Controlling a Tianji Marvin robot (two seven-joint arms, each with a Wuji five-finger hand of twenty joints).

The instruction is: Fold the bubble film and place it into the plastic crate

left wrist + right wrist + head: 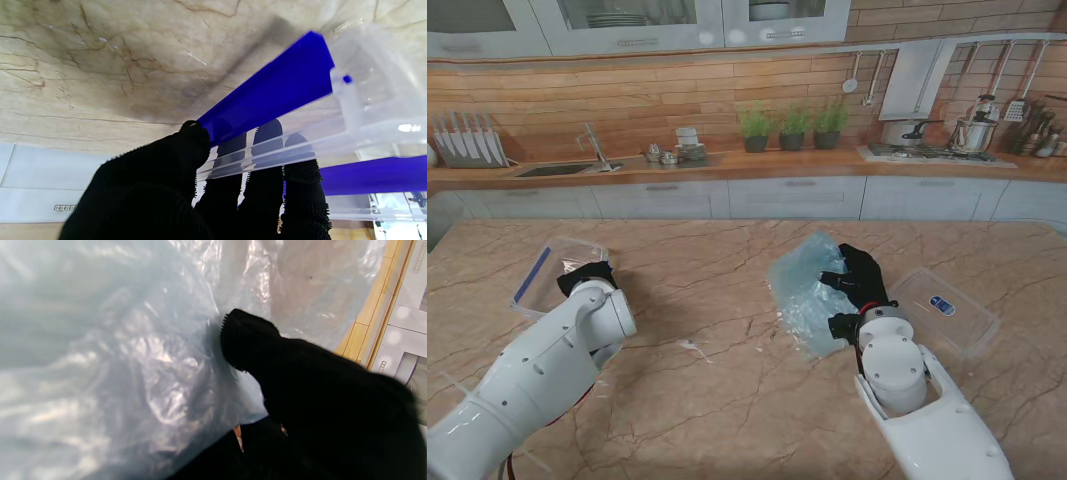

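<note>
The pale blue bubble film (805,292) is bunched up and lifted off the table right of centre, held in my black-gloved right hand (855,278). In the right wrist view the film (110,366) fills most of the picture, with my thumb (247,336) pressed against it. The clear plastic crate (539,272) with blue handles stands at the far left. My left hand (587,277) grips its rim: the fingers (263,146) are inside the clear wall and the thumb (193,140) is outside, by the blue handle (277,86).
A clear lid (945,310) with a blue label lies flat on the marble table (717,400), right of my right hand. Kitchen counter and sink run along the far side.
</note>
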